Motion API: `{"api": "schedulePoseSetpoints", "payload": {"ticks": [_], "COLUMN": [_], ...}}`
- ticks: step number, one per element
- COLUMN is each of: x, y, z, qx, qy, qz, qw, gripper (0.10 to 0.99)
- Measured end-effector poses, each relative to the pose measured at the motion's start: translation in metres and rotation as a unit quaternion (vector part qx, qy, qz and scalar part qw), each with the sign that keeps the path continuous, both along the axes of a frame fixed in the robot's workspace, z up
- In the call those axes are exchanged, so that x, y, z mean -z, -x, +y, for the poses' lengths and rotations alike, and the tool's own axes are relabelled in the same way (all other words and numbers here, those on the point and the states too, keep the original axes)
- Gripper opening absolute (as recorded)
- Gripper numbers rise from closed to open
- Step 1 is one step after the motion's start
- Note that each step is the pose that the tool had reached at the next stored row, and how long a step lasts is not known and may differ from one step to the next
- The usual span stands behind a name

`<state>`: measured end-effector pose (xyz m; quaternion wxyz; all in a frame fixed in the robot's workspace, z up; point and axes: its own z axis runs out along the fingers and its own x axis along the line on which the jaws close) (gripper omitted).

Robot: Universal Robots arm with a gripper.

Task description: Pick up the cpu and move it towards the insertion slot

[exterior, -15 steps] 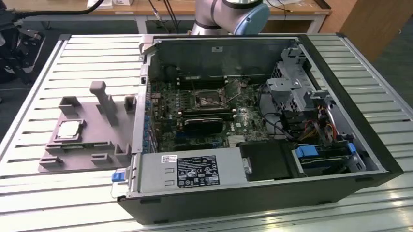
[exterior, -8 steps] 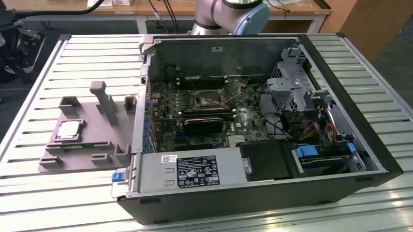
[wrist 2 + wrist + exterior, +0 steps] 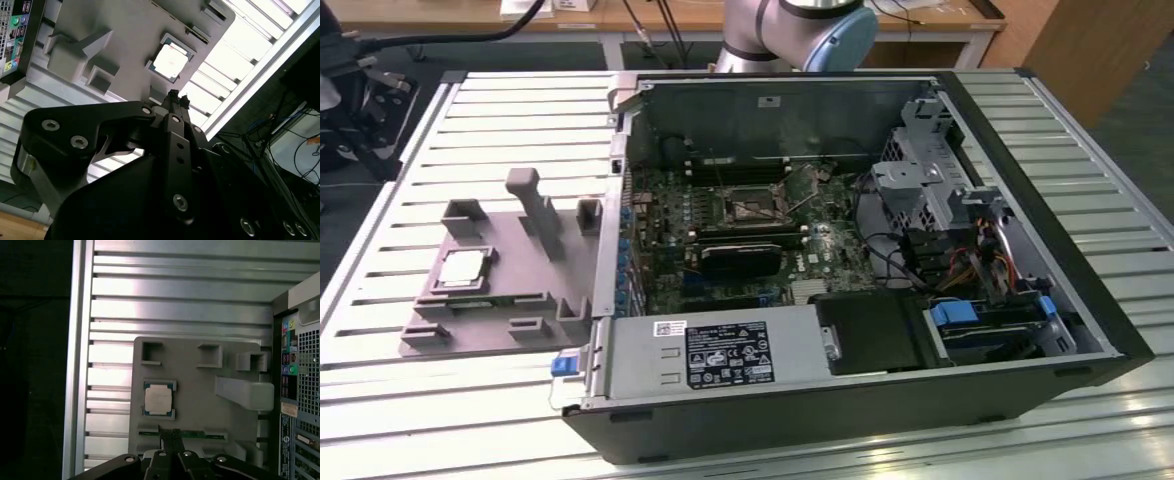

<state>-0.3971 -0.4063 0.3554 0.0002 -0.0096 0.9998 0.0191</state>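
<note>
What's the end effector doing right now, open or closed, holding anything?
The end effector is closed and holds nothing; the cpu lies on the grey fixture plate.

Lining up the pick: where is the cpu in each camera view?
Exterior view: cpu in a recess of the grey fixture plate, at the exterior view's left of the computer case.
First wrist view: same recess, just beyond the end effector.
Second wrist view: same recess, beyond the end effector.
Shared landmark: the grey fixture plate.
</note>
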Motion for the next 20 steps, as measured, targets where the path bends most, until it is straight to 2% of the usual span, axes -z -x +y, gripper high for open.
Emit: {"api": "schedulePoseSetpoints", "payload": {"ticks": [13,20], "x": [0.0237,0.0364], "y": [0.0015,0.0025], "z": [0.0000,0.0000], "qx": [0.000,0.000], "qy": [0.0000,0.0000], "qz": [-0.0035,-0.0043], "qw": [1.0000,1.0000], "gripper": [0.102,0.102]}}
